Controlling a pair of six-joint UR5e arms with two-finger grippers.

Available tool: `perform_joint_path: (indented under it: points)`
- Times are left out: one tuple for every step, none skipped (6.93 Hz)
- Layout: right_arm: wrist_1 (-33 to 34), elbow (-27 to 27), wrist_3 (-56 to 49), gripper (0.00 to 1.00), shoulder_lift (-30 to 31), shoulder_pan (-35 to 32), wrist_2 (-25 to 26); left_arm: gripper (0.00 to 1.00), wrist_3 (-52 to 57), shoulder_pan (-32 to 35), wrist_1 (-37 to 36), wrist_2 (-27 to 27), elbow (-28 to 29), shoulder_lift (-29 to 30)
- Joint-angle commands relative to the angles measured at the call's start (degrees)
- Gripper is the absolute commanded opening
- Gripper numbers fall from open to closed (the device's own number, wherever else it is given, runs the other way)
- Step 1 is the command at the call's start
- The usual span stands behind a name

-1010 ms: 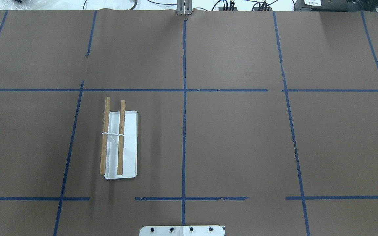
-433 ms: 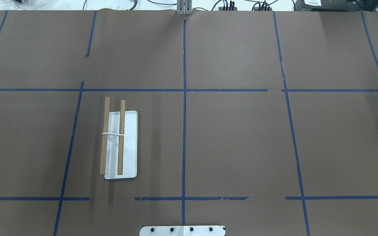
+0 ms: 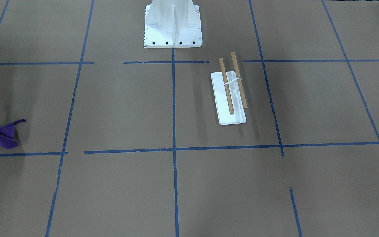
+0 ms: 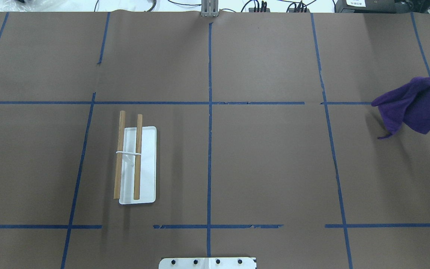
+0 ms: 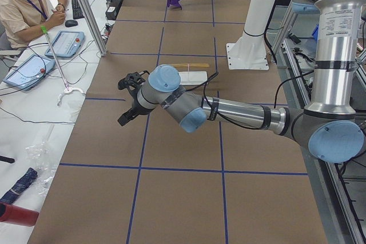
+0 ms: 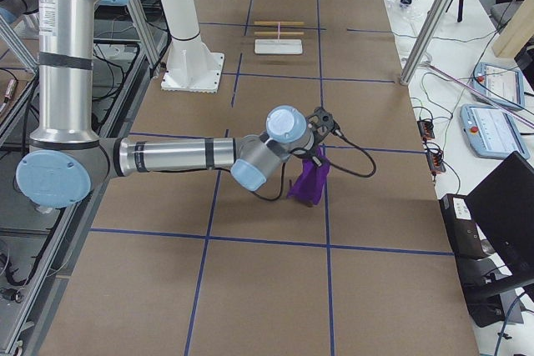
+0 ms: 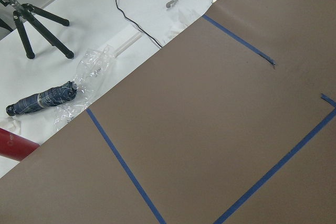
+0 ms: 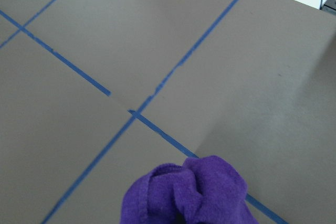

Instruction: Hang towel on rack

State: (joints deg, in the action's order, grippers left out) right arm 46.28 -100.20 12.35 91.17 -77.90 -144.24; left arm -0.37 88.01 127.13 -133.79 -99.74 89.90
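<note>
- The rack (image 4: 137, 164) stands on the brown table (image 4: 274, 168), on the robot's left of the middle blue tape line (image 4: 209, 149).
- It has a flat white base, and its two wooden dowels (image 4: 138, 155) lie parallel above it; they carry nothing.
- The towel (image 4: 413, 106) is well apart from the rack, far on the rack's right side and beyond two tape lines.
- The towel hangs as a bunched purple bundle under the right gripper (image 6: 319, 152), with one thin corner pointing down.
- I cannot tell whether its lowest part touches the table.
- The jaws of the right gripper are closed on the top of the towel; in the right wrist view the gathered cloth fills the bottom edge.
- The left gripper (image 5: 130, 104) hovers over the table on the rack's left side, apart from it.
- It holds nothing that I can see, and I cannot tell whether its jaws are open or closed.
- The white bolted pedestal (image 3: 172, 23) stands near the rack, on the robot's side of it.
- A person in a beige shirt (image 5: 26, 4) sits at a side desk, across the table from the pedestal.
</note>
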Motion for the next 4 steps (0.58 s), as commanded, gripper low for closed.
perform_joint_path:
  points:
    - [2.9, -2.6, 15.5, 0.0, -10.6, 10.7, 5.3, 1.0, -20.1, -6.6, 0.0, 0.4, -2.1, 2.7]
    - [2.9, -4.4, 21.1, 0.0, -13.9, 18.1, 13.9, 1.0, -31.4, -10.8, -0.1, 0.4, -2.1, 6.2]
    - [3.3, -6.6, 27.1, 0.0, -16.0, 25.8, 23.7, 1.0, -48.4, -13.5, -0.5, 0.5, -2.1, 11.2]
    - [5.5, -7.7, 31.3, 0.0, -20.1, 30.0, 28.6, 1.0, -59.6, -18.4, -0.6, 1.7, -3.7, 14.1]
